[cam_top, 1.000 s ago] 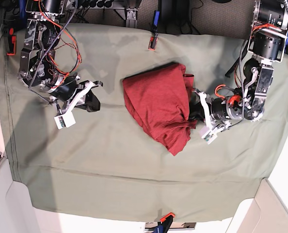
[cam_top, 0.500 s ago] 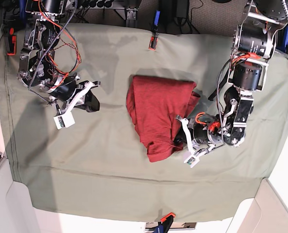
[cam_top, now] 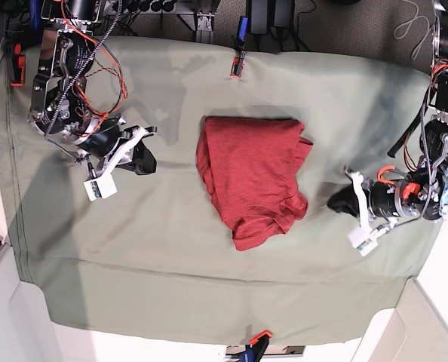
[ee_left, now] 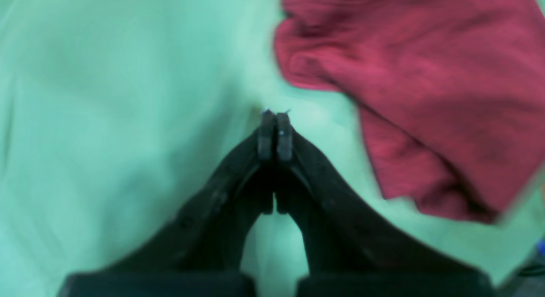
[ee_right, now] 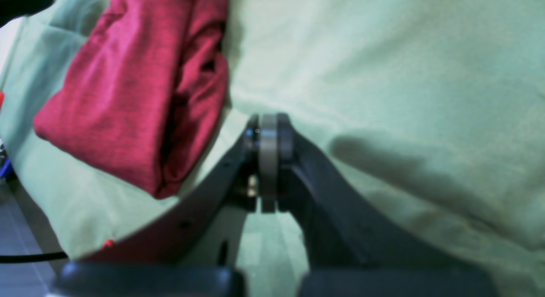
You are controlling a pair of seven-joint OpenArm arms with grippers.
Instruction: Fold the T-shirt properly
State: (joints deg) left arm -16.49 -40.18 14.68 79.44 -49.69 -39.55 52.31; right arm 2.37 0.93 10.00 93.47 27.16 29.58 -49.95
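The T-shirt (cam_top: 250,177) lies as a folded brick-red bundle in the middle of the sage-green cover, its lower end bunched and uneven. It also shows in the left wrist view as the T-shirt (ee_left: 425,75) and in the right wrist view as the T-shirt (ee_right: 127,88). My left gripper (cam_top: 339,202) is raised over the cover a short way right of the shirt, apart from it. This left gripper (ee_left: 274,118) is shut on nothing. My right gripper (cam_top: 145,158) rests well left of the shirt. The right gripper (ee_right: 268,124) is shut and empty too.
The green cover (cam_top: 171,249) spans the table, pinned by an orange-and-black clamp (cam_top: 237,66) at the back, another clamp (cam_top: 16,64) at the far left and a third clamp (cam_top: 256,341) at the front edge. White table edges (cam_top: 428,317) frame the corners.
My left arm has lifted off the shirt and pulled away to the right. The shirt's lower part now lies folded on the cover. The right arm has not moved.
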